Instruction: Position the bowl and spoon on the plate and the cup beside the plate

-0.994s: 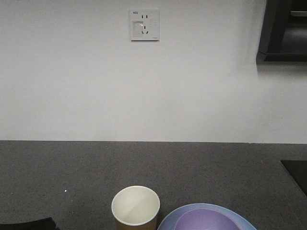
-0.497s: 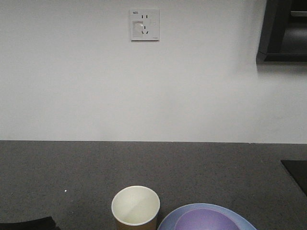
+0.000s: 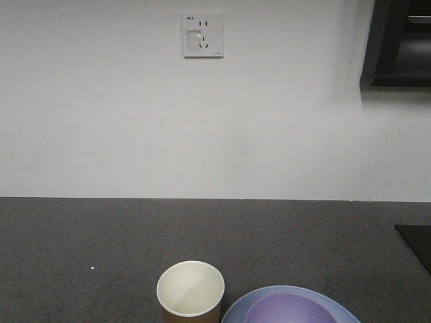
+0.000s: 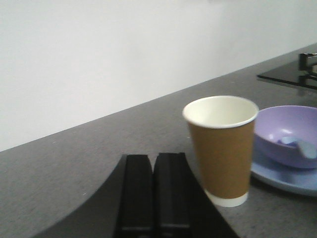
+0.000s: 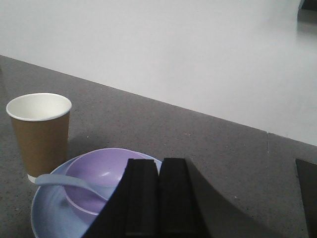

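Arrangement looking complete: lavender bowl (image 5: 94,182) with spoon (image 5: 69,182) seated on blue plate (image 5: 47,213), paper cup (image 4: 221,148) upright just left; both grippers' (image 4: 154,198) (image 5: 157,201) jaws clenched, holding nothing.

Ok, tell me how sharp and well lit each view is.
Front view: even light, sharp, cup cropped at the bottom edge. Left wrist view: soft, slightly blurred, left claw dark and shut. Right wrist view: clearer, spoon readable in the bowl, right claw near-black.
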Tool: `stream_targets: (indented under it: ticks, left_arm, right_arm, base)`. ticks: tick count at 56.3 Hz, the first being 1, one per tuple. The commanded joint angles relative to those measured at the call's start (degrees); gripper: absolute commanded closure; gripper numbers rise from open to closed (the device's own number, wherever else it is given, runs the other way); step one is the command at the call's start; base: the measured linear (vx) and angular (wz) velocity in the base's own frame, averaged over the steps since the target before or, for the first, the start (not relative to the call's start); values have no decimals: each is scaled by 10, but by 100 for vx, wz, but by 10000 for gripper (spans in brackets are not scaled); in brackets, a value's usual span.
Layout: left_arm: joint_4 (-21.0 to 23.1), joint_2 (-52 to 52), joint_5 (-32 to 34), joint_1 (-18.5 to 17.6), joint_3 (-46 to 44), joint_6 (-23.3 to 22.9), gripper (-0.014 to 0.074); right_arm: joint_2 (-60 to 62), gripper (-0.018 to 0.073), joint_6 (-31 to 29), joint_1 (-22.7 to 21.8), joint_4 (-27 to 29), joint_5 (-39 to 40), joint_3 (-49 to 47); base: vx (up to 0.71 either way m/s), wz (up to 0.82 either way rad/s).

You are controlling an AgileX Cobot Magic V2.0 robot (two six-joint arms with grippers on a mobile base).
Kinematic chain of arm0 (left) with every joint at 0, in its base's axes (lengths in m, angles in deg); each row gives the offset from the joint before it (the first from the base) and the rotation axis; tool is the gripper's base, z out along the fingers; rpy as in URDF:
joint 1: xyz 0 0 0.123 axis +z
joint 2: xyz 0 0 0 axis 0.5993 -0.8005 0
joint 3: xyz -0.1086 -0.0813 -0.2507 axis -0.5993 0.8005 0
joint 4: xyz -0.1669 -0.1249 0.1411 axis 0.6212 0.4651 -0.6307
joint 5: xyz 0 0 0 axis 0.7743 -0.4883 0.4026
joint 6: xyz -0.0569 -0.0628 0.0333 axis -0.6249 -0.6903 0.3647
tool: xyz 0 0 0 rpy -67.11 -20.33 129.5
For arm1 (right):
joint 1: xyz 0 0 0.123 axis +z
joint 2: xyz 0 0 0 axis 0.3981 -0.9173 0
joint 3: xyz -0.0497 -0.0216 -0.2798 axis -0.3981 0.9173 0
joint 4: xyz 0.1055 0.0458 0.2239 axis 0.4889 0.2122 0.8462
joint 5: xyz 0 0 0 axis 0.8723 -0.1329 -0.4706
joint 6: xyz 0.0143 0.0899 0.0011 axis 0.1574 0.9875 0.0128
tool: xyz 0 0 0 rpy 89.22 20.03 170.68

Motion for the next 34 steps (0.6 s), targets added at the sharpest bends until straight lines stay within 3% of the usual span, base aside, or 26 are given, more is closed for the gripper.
stream_targets:
  ticks: [1,9,15,23,34]
  left_arm:
    - [7,59,61,49,35,-7,600]
    - [16,173,61,122,94,-7,600]
    - [17,238,31,152,110,-7,600]
    - [17,269,-44,160,110,-6,600]
    - [17,269,-82,160,110,-6,600]
  right_arm:
    - [-6,568,-5,-1,8,50,-15]
    - [-6,568,-5,-1,8,50,-15]
    - [-6,568,-5,-1,8,50,-15]
    - [-6,568,-5,-1,8,50,-15]
    - [-6,568,-5,-1,8,50,-15]
  base:
    - [0,0]
    - [0,0]
    - [0,0]
    - [0,0]
    - [0,0]
